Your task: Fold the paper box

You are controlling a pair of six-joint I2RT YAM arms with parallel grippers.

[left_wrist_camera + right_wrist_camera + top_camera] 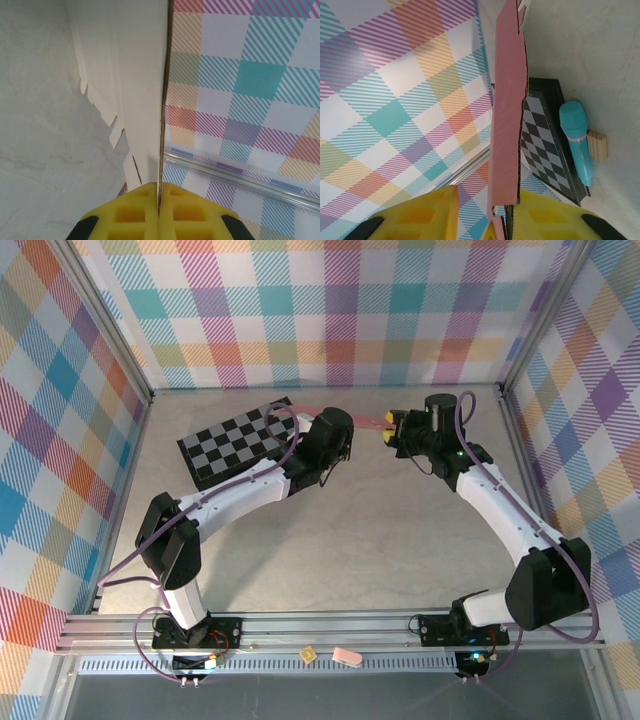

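I have the box (pixel 368 420) up off the table (pixel 330 540) at the far side, standing on edge between the two arms, just right of the board (pixel 240 440); it reads as an almost flat sheet, flaps not yet turned. The left gripper (pixel 160 200) is pressed together on the box's edge, grey inner face running away from the pads. The right gripper (pixel 505 212) straddles the pink face; a gap shows beside one pad, so I cannot tell whether it truly pinches. Behind the box in the right wrist view lies a teal toy microphone. I judge this an early step: lifting and squaring the blank before the first crease. Next I would want it laid down or braced, one arm anchoring a panel while the other bends a flap along its score; thin card will buckle if both pull.
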